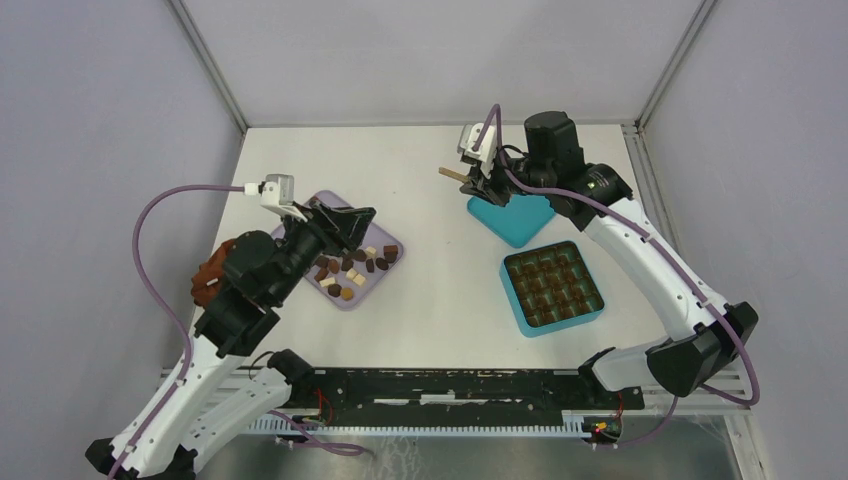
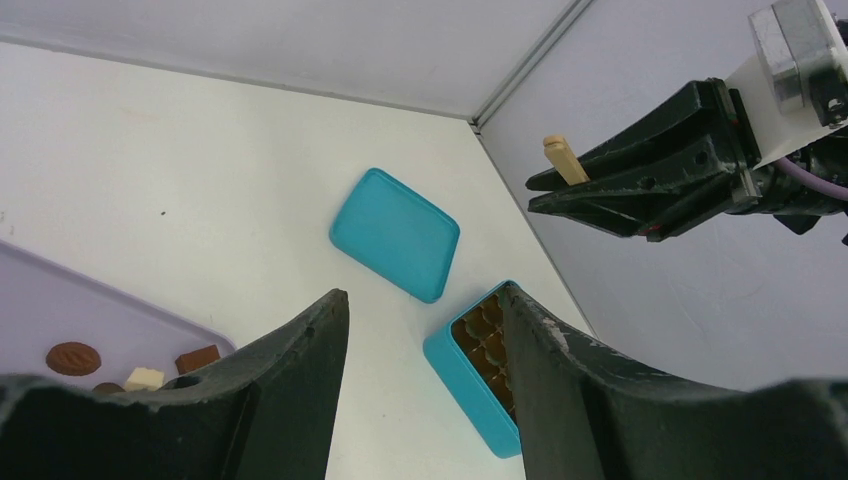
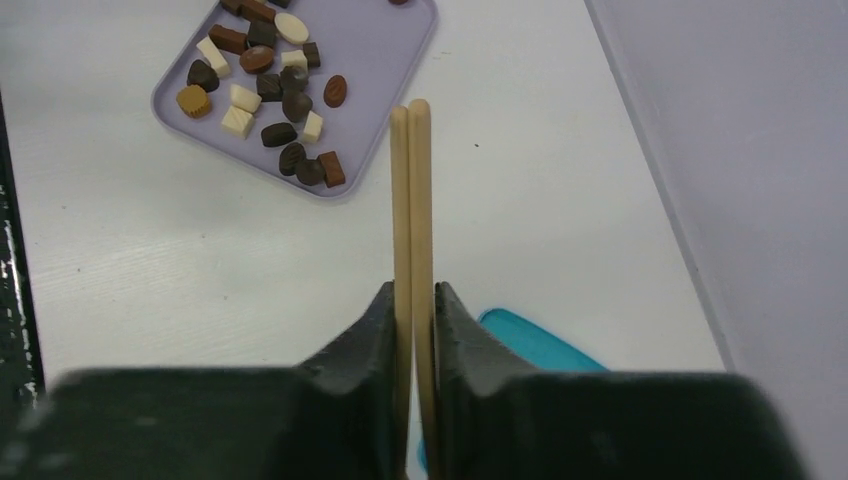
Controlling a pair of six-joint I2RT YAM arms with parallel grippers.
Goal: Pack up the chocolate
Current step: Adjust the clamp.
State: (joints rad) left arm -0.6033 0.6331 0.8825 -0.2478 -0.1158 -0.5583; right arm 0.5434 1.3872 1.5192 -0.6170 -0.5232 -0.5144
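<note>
While the chocolate (image 1: 350,268) lies loose on the tray (image 1: 365,292), packing looks barely begun, if begun at all: a good many pieces, dark, mid brown and cream, are scattered there. The box (image 1: 508,292) stands open well to the right, with its lid (image 1: 515,222) off and flat on the table just behind it. A brown grid of cells shows in the box from above, but whether any cell already holds a piece I cannot tell. What seems left is nearly the whole job: carrying the pieces across and, probably, putting the lid on. The right gripper (image 1: 478,180) is clamped on a pair of wooden sticks (image 3: 411,200), which run out side by side past its fingertips, pressed together with nothing caught between them. It hangs over the lid's far left corner, with the sticks pointing left toward the tray. In its wrist view the chocolate lies well apart from the stick tips, ahead and to the left, with bare table between. The left gripper (image 1: 350,222) hangs above the tray's far side, jaws apart and holding nothing. The pieces lie just below it and toward the arm's base, and its own camera catches only a few of them at the lower left edge
</note>
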